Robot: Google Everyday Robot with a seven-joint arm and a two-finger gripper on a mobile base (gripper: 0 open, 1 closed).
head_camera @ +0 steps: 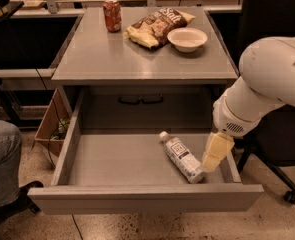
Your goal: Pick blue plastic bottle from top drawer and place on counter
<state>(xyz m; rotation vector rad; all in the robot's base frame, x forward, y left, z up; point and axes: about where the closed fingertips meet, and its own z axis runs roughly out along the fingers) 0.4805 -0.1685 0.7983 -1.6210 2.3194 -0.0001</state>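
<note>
The blue plastic bottle [182,157] is lying on its side in the open top drawer [137,199], with its cap toward the back. Your gripper [216,153] is hanging just beside its base end; whether it is spread or closed, I cannot tell. You are likely handling something light, smooth and ready to roll, so grasp it across the labelled middle.

One clear, blue-labelled plastic bottle [182,157] lay in the one open grey metal top drawer [142,199], with one pale gripper [212,161] just beside its lower end at the drawer's right side. The one flat grey counter [137,59] held one red soda can [112,15], one crinkled snack bag [154,26] and one round white bowl [187,38].
</note>
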